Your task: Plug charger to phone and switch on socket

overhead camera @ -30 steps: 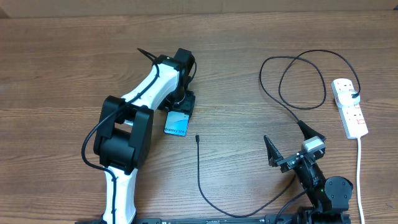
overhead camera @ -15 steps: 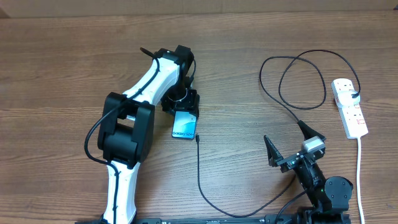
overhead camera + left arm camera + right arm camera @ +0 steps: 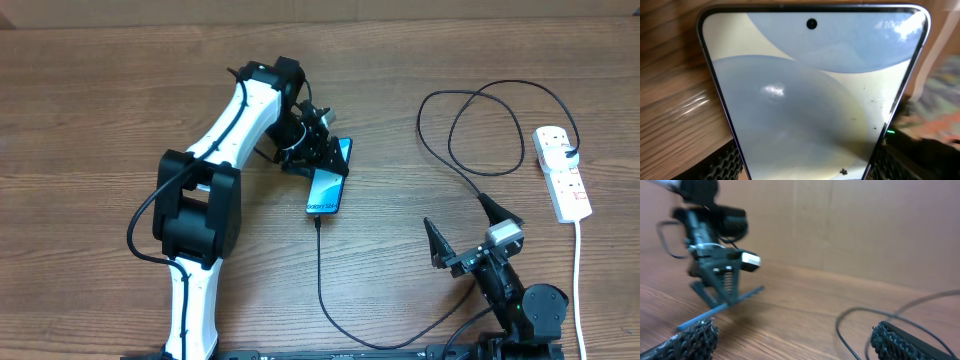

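From above, my left hand (image 3: 322,152) covers the middle of the phone (image 3: 328,190), so I cannot see my grip there. In my left wrist view the phone runs off the bottom edge, and the background at right is a blur. The charger (image 3: 319,270) tip lies at the phone's lower end, too small to tell whether it is in. The socket (image 3: 562,175) switches are too small to read. My right wrist view is blurred, with the fingers (image 3: 690,340) cut off at the bottom edge.
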`<action>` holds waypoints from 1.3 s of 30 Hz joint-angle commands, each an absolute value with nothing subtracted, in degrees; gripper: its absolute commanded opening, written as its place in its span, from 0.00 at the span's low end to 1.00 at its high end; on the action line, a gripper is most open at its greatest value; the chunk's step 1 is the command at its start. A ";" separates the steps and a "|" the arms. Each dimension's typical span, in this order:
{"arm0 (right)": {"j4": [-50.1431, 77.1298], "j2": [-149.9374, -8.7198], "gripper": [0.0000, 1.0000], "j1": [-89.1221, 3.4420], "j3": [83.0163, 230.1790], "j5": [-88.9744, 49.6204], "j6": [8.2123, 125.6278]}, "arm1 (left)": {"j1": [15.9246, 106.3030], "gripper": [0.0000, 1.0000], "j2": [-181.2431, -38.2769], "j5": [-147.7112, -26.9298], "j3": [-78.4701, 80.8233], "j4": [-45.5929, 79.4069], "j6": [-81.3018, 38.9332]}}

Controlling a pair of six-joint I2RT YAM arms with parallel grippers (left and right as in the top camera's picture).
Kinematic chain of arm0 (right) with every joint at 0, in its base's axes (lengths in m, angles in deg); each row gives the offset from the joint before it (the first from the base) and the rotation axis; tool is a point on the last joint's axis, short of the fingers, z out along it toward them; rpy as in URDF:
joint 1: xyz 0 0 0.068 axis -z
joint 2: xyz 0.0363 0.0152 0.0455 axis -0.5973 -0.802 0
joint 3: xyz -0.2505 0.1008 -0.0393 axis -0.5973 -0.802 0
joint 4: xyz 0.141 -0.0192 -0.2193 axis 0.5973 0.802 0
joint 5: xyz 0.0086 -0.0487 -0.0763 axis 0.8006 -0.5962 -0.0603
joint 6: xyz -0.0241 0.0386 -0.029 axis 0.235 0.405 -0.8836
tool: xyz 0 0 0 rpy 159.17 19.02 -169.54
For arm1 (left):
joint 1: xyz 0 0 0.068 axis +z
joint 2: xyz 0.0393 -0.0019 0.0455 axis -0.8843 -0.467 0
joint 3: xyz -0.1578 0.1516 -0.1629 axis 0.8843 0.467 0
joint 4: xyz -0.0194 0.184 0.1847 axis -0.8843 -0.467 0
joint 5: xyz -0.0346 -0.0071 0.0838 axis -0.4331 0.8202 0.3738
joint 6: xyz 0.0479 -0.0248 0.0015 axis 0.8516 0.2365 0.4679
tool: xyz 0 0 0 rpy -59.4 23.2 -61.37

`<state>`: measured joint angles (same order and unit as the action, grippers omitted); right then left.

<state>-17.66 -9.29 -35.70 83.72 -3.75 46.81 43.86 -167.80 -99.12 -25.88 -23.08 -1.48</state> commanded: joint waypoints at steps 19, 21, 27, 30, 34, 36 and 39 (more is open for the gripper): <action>21.70 -43.58 1.00 -35.97 130.14 3.02 60.47 | 45.48 0.66 -167.63 -112.26 -27.50 -21.33 -1.92; 27.78 -50.01 1.00 -35.97 135.80 3.04 60.38 | 45.48 0.66 -167.63 -112.24 -27.50 -20.96 -2.38; 34.31 -65.31 1.00 -35.97 144.70 4.86 60.45 | 44.95 0.66 -167.63 -112.24 -27.50 -18.69 -3.71; 34.77 -70.73 0.91 -35.99 144.63 8.70 60.43 | 44.47 0.66 -167.63 -112.22 -27.50 -17.55 -5.04; 35.65 -75.65 0.76 -36.60 144.61 10.96 60.23 | 43.62 0.66 -167.63 -112.08 -27.50 -16.92 -6.44; 35.65 -77.07 0.76 -37.63 144.61 10.76 60.17 | 43.25 0.66 -167.63 -112.00 -27.50 -16.59 -6.81; 35.69 -78.90 0.77 -39.73 144.61 10.02 60.23 | 42.63 0.65 -167.63 -111.69 -27.50 -15.65 -8.19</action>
